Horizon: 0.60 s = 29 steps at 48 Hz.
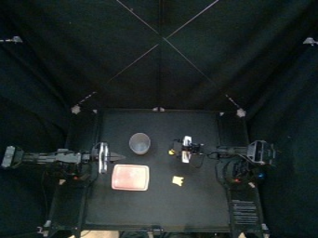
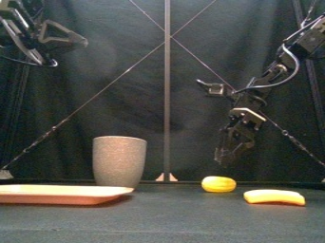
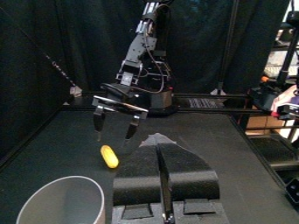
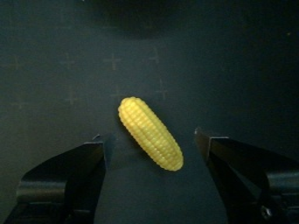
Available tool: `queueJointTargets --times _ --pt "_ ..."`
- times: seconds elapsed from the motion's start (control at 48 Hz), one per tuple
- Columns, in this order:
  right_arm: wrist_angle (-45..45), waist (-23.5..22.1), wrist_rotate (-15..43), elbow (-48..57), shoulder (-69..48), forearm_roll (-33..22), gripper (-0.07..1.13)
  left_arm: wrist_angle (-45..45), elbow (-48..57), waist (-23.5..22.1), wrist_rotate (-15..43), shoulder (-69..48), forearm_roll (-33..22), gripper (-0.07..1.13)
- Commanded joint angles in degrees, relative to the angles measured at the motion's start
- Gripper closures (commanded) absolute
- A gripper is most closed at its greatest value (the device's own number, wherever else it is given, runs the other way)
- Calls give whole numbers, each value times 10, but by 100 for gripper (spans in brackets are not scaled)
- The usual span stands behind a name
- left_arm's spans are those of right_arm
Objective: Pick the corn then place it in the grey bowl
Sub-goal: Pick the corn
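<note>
We see two black arms built of slim jointed links, with blocky motor housings at the joints. The right arm (image 2: 273,68) ends in the right claw (image 2: 233,147). Its two jaws read black from outside and hang under a silver cross-plate (image 3: 117,105). From that arm's own wrist camera the same jaws are matt black, broad at the base, with flat inner faces. The left arm (image 1: 50,158) is likewise black, with a pale patch near its wrist end. The left claw (image 3: 163,188) shows two black wedge-shaped jaws with smooth sloping upper faces and small square recesses near their base.
</note>
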Motion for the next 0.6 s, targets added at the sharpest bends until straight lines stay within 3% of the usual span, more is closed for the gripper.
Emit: queueJointTargets --times 0.021,0.417,0.604 --pt "0 -7 1 -18 15 4 1 -4 -7 3 1 0 1 109" --pt "0 -25 1 -31 61 14 4 -4 -6 3 1 -1 1 109" --pt "-1 -25 1 -29 64 14 30 -4 -7 3 1 0 1 109"
